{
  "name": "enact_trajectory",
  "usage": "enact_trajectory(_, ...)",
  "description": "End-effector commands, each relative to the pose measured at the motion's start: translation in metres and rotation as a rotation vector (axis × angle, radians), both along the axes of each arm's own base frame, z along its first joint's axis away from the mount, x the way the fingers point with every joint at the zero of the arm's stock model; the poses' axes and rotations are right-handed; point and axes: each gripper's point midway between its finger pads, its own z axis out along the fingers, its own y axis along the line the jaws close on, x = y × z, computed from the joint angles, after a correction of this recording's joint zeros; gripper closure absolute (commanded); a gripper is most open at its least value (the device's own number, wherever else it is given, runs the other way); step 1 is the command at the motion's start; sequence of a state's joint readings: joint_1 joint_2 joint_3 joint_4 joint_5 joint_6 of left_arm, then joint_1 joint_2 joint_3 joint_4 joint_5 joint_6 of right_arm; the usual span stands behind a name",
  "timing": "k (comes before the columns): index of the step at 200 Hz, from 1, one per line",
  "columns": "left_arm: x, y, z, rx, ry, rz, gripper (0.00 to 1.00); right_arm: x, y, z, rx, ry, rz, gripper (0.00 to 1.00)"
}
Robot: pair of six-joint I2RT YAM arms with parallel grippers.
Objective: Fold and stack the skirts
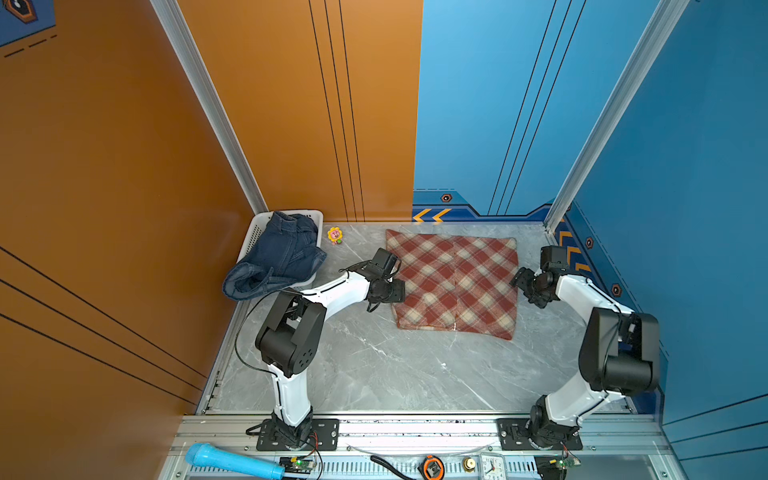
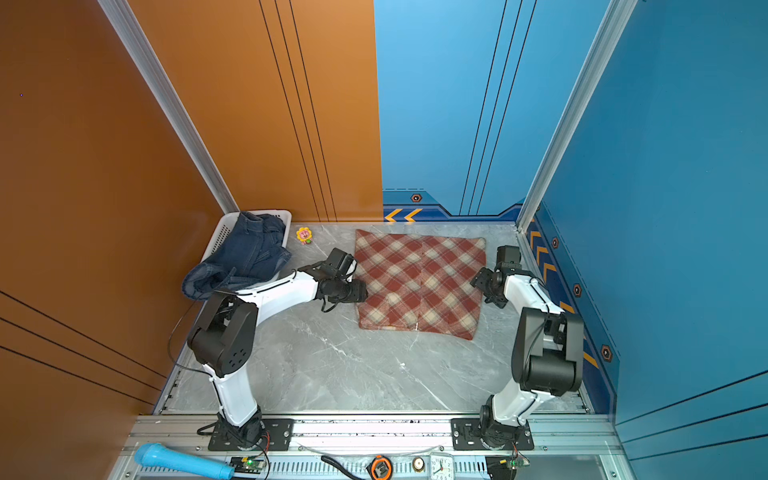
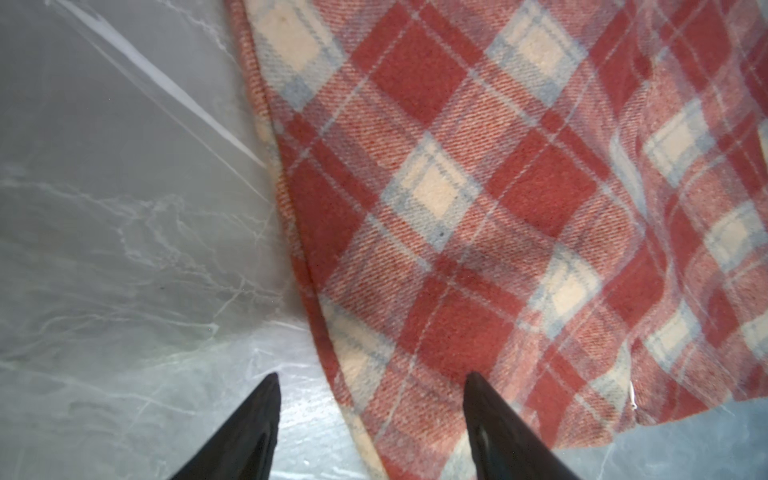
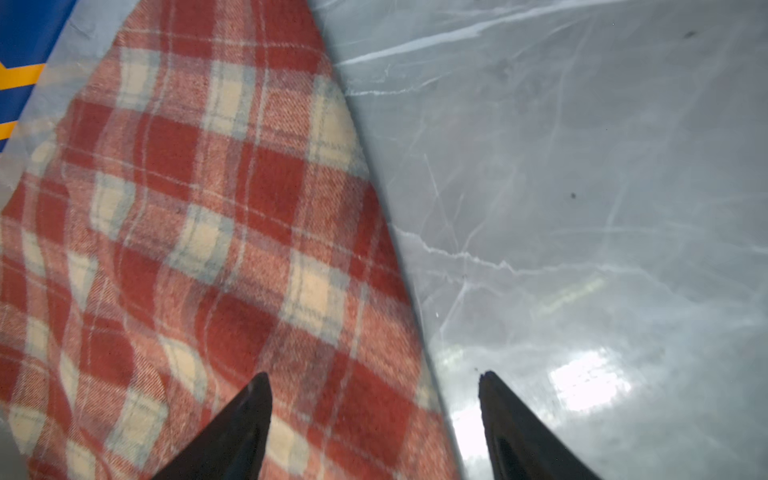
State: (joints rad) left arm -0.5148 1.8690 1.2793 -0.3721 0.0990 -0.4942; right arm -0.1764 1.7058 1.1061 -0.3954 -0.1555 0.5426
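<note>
Grey marble worktop (image 1: 374,374), seen from above. Right of centre and reaching toward its far edge, a red, cream and tan plaid skirt (image 1: 455,282) lies flat. Left gripper (image 3: 372,376) hovers at the skirt's left edge, jaws apart, holding nothing. Right gripper (image 4: 374,374) hovers at its right edge, jaws likewise apart and empty. At the far left corner, dark blue denim skirts (image 1: 278,257) spill over a white basket (image 1: 313,215), with a small flower toy (image 1: 335,235) just beside it.

Robotics lab test booth. A grey marble-look tabletop (image 1: 374,374) is walled by an orange panel (image 1: 104,166) and a blue panel (image 1: 478,104) on aluminium posts (image 1: 208,104). Along the tabletop's near edge, an aluminium rail (image 1: 415,428) carries bolted arm bases (image 1: 291,432) and bare circuit boards (image 1: 297,462).
</note>
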Motion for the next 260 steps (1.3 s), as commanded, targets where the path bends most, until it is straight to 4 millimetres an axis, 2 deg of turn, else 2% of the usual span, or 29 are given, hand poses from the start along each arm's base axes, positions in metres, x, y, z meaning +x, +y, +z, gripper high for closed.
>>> enact_trajectory(1, 0.008, 0.009, -0.002, 0.041, 0.002, 0.016, 0.29, 0.023, -0.009, -0.003, -0.002, -0.025, 0.037, 0.22)
enact_trajectory(31, 0.014, 0.010, -0.006, 0.044, 0.012, 0.027, 0.29, 0.043, -0.017, -0.020, 0.032, -0.027, 0.057, 0.29)
enact_trajectory(87, 0.018, 0.005, -0.018, 0.032, 0.048, 0.028, 0.31, 0.054, 0.002, -0.044, 0.104, -0.045, 0.122, 0.45)
enact_trajectory(103, 0.016, 0.001, -0.026, 0.032, 0.064, 0.018, 0.32, 0.058, 0.005, -0.044, 0.119, -0.064, 0.126, 0.59)
enact_trajectory(114, 0.014, -0.001, -0.031, 0.029, 0.079, 0.015, 0.34, 0.061, 0.008, -0.041, 0.130, -0.083, 0.135, 0.75)
enact_trajectory(128, 0.012, -0.003, -0.040, 0.021, 0.101, 0.014, 0.41, 0.064, 0.010, -0.036, 0.126, -0.095, 0.140, 0.95)
enact_trajectory(134, 0.011, -0.005, -0.042, 0.017, 0.106, 0.010, 0.45, 0.065, 0.011, -0.033, 0.124, -0.099, 0.140, 1.00)
enact_trajectory(178, 0.001, -0.010, -0.054, -0.006, 0.132, -0.006, 0.90, 0.061, 0.022, 0.001, 0.055, -0.106, 0.164, 1.00)
enact_trajectory(192, -0.005, -0.008, -0.059, -0.002, 0.137, -0.009, 1.00, 0.059, 0.036, 0.017, 0.027, -0.108, 0.187, 1.00)
enact_trajectory(218, -0.013, -0.003, -0.066, -0.006, 0.144, -0.004, 1.00, 0.060, 0.074, 0.053, -0.034, -0.134, 0.239, 1.00)
enact_trajectory(244, -0.016, -0.001, -0.068, -0.017, 0.134, 0.004, 1.00, 0.065, 0.134, 0.089, -0.067, -0.194, 0.295, 1.00)
enact_trajectory(260, -0.019, 0.001, -0.070, -0.021, 0.128, 0.006, 1.00, 0.073, 0.185, 0.108, -0.035, -0.250, 0.294, 1.00)
